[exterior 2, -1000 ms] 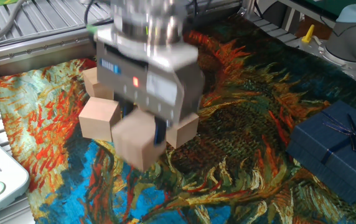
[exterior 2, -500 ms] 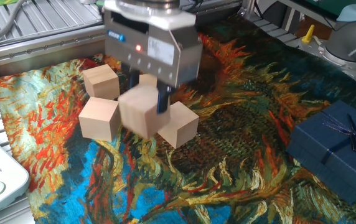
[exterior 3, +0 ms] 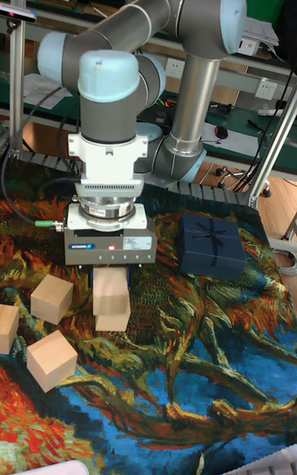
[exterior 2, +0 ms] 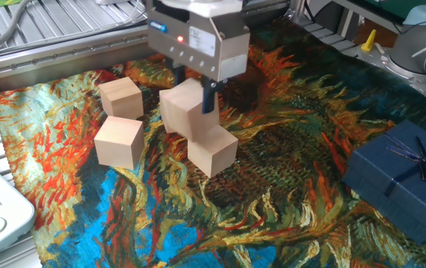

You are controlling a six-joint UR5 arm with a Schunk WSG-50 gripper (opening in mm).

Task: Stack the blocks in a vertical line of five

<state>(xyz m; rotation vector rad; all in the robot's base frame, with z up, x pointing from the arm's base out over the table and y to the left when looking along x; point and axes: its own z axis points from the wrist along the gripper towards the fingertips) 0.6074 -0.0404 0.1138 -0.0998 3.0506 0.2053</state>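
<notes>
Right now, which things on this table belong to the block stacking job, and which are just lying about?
Job: block gripped in the end effector; four other wooden blocks.
Lying about: blue gift box; painted cloth.

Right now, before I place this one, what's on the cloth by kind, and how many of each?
wooden blocks: 5, one held in the tool
blue gift box: 1
Total: 6
</notes>
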